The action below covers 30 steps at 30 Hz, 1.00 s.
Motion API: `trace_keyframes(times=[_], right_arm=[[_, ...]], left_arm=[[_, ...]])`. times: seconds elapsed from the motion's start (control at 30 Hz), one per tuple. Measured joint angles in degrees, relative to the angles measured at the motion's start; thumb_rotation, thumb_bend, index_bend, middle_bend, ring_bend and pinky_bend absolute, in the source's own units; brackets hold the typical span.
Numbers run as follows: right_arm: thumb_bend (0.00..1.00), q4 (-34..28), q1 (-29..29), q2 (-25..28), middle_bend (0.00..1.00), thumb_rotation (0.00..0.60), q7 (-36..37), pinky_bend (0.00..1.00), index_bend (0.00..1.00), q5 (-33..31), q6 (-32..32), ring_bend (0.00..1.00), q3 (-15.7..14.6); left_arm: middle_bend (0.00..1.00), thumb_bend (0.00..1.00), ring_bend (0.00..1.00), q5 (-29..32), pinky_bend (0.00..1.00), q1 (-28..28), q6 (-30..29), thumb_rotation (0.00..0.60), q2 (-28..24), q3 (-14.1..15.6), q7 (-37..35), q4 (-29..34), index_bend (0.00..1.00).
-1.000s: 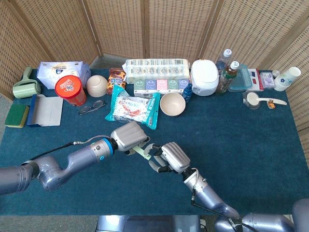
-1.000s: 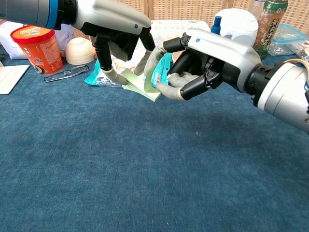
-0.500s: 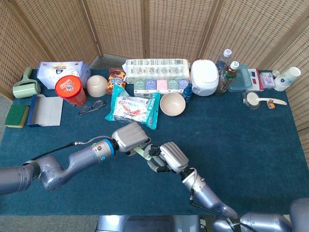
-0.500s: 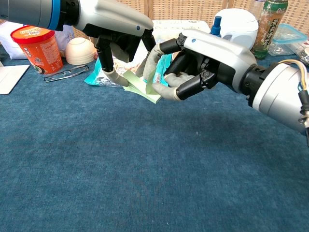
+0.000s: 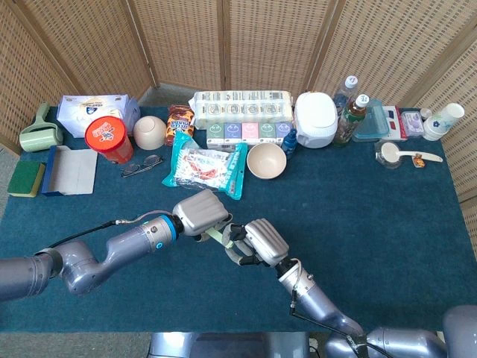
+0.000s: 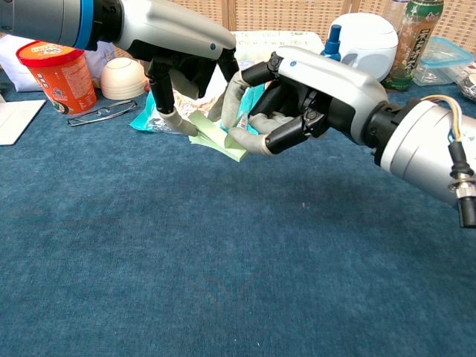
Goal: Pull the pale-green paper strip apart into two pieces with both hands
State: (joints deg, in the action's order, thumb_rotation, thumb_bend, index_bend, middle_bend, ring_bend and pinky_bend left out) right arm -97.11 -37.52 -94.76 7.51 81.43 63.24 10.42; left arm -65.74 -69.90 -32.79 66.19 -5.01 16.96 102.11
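Above blue cloth, left hand [image 6: 182, 71] and right hand [image 6: 286, 108] both pinching pale-green paper strip [image 6: 214, 135].

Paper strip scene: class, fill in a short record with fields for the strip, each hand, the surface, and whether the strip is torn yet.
strip: pale-green paper strip, one piece, held above the table between both hands
left hand: left hand pinches the strip's left end
right hand: right hand pinches the strip's right end
surface: blue cloth-covered table
behind the hands: teal snack packet, beige bowl
torn: not yet
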Motion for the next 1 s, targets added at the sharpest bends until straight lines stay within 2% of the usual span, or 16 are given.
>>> trace_keyframes(times=[0.5,1.0], right_arm=[[0.44,0.3,-0.1,-0.3,0.98,0.600,0.6,1.00,0.60,-0.2,-0.1,1.00,0.3],[0.47,0.0,-0.2,-0.1,1.00,0.600,0.8,1.00,0.73,-0.6,-0.5,1.00,0.3]], left_arm=[[1.00,0.35,1.00,0.1,1.00,-0.1,0.0,0.600,0.1,0.2,0.0,0.0,0.74],[1.00,0.35,1.00,-0.1,1.00,0.3,0.2,0.600,-0.1,0.9,-0.3,-0.4,0.74]])
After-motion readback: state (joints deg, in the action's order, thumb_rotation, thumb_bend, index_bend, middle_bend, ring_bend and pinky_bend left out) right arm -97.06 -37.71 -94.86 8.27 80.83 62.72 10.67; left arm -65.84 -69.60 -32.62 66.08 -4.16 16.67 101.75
